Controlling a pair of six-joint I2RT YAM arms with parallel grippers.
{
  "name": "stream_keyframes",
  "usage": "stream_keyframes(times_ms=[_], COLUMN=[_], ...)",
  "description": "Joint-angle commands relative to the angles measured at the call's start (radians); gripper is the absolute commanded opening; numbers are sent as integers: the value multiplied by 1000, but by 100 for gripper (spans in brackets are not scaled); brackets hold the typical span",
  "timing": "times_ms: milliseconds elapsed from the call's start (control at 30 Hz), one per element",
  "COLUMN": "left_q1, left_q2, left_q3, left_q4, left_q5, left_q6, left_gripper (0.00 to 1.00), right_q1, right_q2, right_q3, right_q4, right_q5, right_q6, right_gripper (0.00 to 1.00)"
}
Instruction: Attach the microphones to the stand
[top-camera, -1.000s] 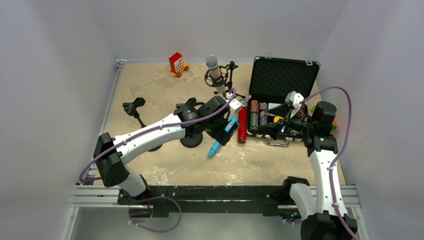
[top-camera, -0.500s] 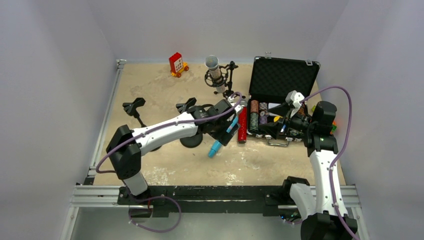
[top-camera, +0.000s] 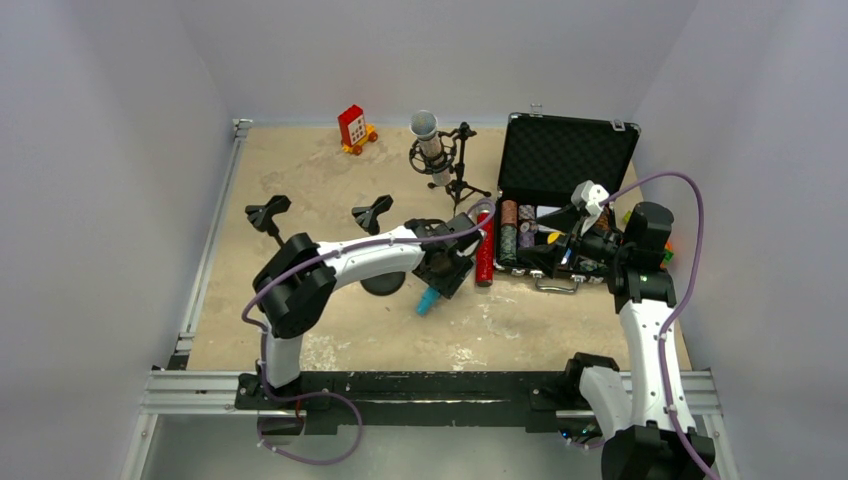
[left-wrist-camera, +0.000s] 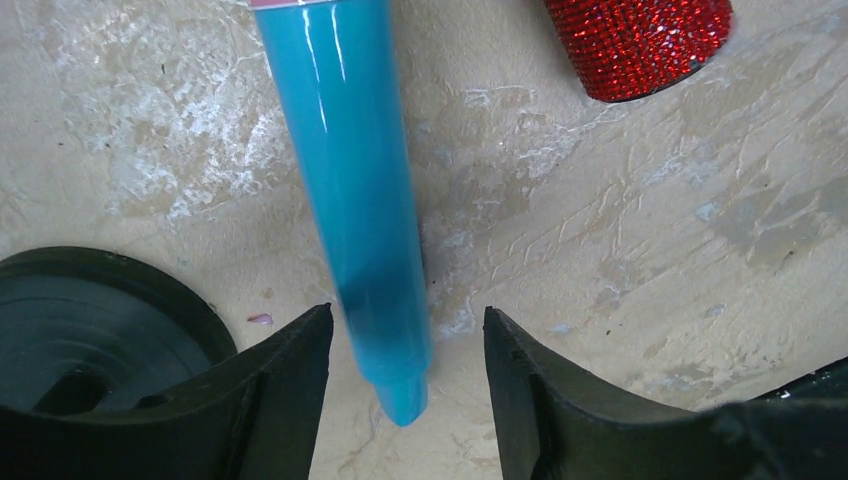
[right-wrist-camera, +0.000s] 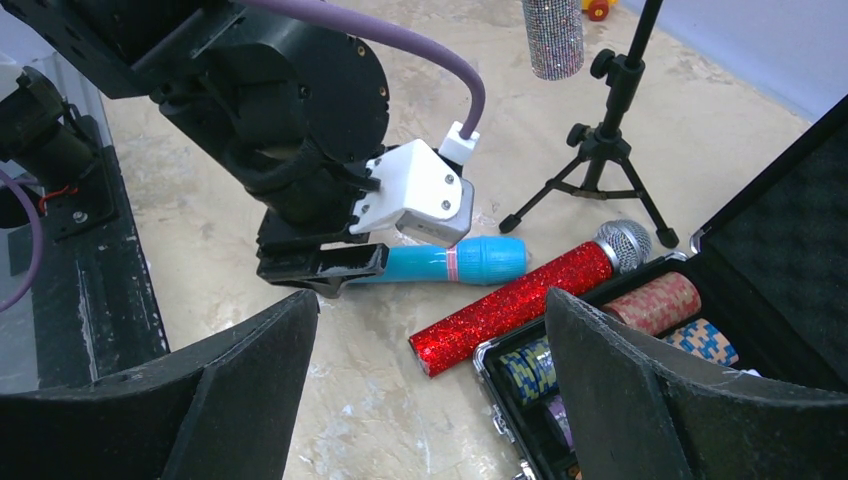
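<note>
Both open: right tool (right-wrist-camera: 430, 310), and left tool (left-wrist-camera: 407, 315), astride blue microphone (left-wrist-camera: 350, 180) in its wrist view only.

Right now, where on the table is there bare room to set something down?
Far left is bare, between the red toy and the clip stands. The near strip of table in front of the blue microphone is free too. Crowded: the middle, with blue microphone, red microphone, tripod and open case close together.

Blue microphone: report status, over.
Left gripper open, straddling tail of blue microphone on table. Right gripper open, hovering by case. Red microphone alongside, no obstruction.
</note>
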Motion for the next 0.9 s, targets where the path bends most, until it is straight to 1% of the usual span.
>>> stream_keyframes(times_ms=[0,167,367,400,433,500,600,667,700,833,867], left_q1=[0,0,0,0,0,0,0,0,-1,-1,-1], left_q2=[23,57,83,86,91,88,63,20,-9,-184,-228], left_q3=[22,11,-4,-4,-4,-10,-26,-49,-67,-176,-200], left_q4=[23,33,42,41,39,42,48,58,67,154,176], left_q5=[11,22,16,16,15,15,14,24,35,80,112], left_q6=[-31,-33,-37,-34,-31,-30,-29,-26,-23,-30,-32], left_gripper=[59,54,53,51,47,30,11,2,0,0,0], right_q1=[-6,-6,-5,-5,-6,-6,-6,-6,-6,-6,-5], right_q2=[0,5,4,4,4,4,2,1,1,-2,-2], right_q3=[0,0,0,0,0,0,0,0,0,1,1], right_q4=[31,32,31,31,32,31,31,31,31,28,27], right_q5=[-2,-7,-10,-11,-12,-12,-14,-22,-27,-53,-60], right_q6=[13,16,15,15,16,16,15,15,15,13,14], right_gripper=[87,87,87,87,87,87,87,87,87,87,87])
